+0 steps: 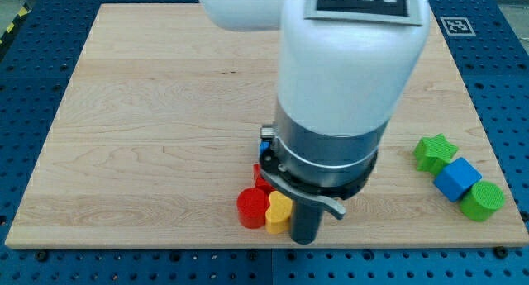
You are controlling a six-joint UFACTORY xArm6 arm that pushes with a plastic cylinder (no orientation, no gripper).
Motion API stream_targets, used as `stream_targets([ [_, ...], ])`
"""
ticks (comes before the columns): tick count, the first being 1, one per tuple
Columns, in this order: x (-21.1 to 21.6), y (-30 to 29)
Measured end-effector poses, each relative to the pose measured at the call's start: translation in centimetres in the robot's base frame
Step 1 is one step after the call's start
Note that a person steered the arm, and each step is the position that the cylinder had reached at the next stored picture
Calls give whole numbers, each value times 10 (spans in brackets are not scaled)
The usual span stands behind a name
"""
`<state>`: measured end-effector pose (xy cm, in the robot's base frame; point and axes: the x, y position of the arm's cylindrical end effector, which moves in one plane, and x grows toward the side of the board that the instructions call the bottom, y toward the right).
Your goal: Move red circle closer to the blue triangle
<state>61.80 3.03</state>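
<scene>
The red circle [251, 207] lies near the board's bottom edge, just left of the arm. A yellow heart-like block [278, 211] touches its right side. A second red block [259, 178] peeks out behind them, mostly hidden by the arm. A sliver of a blue block [264, 142], perhaps the blue triangle, shows at the arm's left edge; its shape is hidden. The dark rod comes down right of the yellow block, and my tip [305, 239] is close beside that block at the board's bottom edge.
The arm's large white and grey body [347, 95] covers the board's middle. At the view's right a green star [435, 152], a blue cube [457, 178] and a green cylinder [482, 201] lie in a diagonal row. The wooden board [149, 111] sits on a blue perforated table.
</scene>
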Motion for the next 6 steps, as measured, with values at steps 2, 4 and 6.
stream_targets([
  [2, 0, -50],
  [4, -21, -100],
  [6, -76, -98],
])
